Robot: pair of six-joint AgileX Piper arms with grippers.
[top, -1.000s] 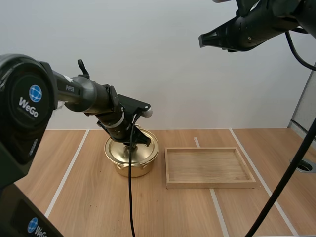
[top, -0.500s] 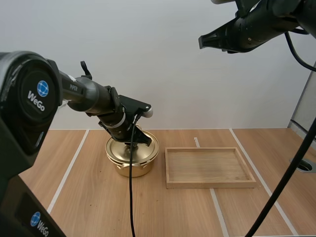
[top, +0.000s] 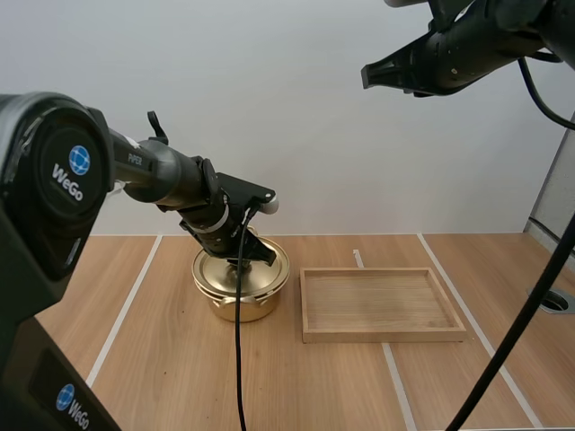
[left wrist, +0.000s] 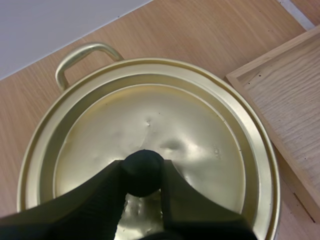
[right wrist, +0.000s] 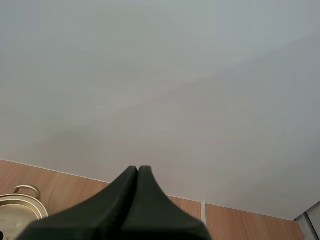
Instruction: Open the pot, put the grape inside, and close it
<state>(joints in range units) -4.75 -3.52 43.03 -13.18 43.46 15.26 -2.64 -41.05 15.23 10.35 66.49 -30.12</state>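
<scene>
The gold pot (top: 235,303) sat on the tabletop (top: 314,386), just beside the wooden tray (top: 377,334), with its lid (left wrist: 165,120) on. The left claw (left wrist: 142,167) was squeezing the lid's black knob (left wrist: 142,176) between its two fingers. The right claw (top: 368,74) hung high in the air, pinched closed on nothing.

**Black arms, white markings**

The left arm (top: 166,177) and right arm (top: 472,45) are glossy black. The left bears white "PiPER" lettering, and its shoulder housing (top: 40,215) shows a blue globe badge (top: 79,160) above "WeGo". Left pincer (left wrist: 142,175) and right pincer (right wrist: 138,171): matte black tapering fingers.
</scene>
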